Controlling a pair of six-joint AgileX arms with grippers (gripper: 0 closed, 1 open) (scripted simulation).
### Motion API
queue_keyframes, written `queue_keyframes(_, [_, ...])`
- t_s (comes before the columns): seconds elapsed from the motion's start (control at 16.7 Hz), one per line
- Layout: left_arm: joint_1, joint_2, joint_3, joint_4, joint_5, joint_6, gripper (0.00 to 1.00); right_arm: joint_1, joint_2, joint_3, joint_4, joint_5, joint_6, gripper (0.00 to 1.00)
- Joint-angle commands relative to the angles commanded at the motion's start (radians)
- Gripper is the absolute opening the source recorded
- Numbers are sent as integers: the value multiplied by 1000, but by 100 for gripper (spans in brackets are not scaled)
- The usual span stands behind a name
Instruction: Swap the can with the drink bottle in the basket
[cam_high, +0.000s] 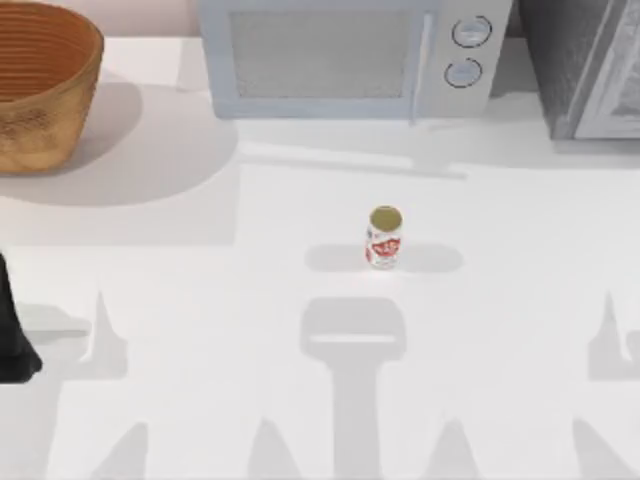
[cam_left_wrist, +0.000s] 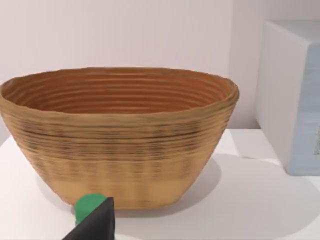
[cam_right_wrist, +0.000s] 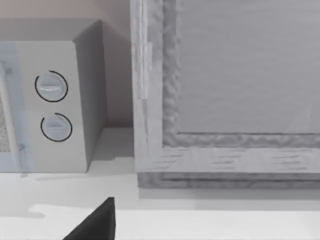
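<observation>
— What's nearest you?
— A dark finger (cam_left_wrist: 95, 222) of your left tool, beside something round and green, before the tan woven wicker basket (cam_left_wrist: 120, 137); its spread you can't tell.
— The can?
— Small white red-lettered can (cam_high: 384, 237) stands mid-table (cam_high: 200, 330), upright.

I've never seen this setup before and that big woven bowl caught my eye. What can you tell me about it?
The basket is a large round bowl that looks like woven wicker, tan outside and ribbed orange-brown inside. It stands upright on the white table at the far left corner, left of the microwave, touching nothing else. What shows of its inside looks bare; its floor is hidden.
</observation>
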Motion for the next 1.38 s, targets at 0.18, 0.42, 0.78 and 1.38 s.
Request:
queue_keyframes(0.18, [18,58,-16,30,8,1,100,0,0,0,0,0,0,100])
queue_keyframes(0.42, [69,246,-36,174,50,12,100,0,0,0,0,0,0,100])
queue_keyframes(0.78, [177,670,-38,569,167,43,100,0,0,0,0,0,0,100])
queue_keyframes(1.38, [383,1503,-32,1349,397,99,100,0,0,0,0,0,0,100])
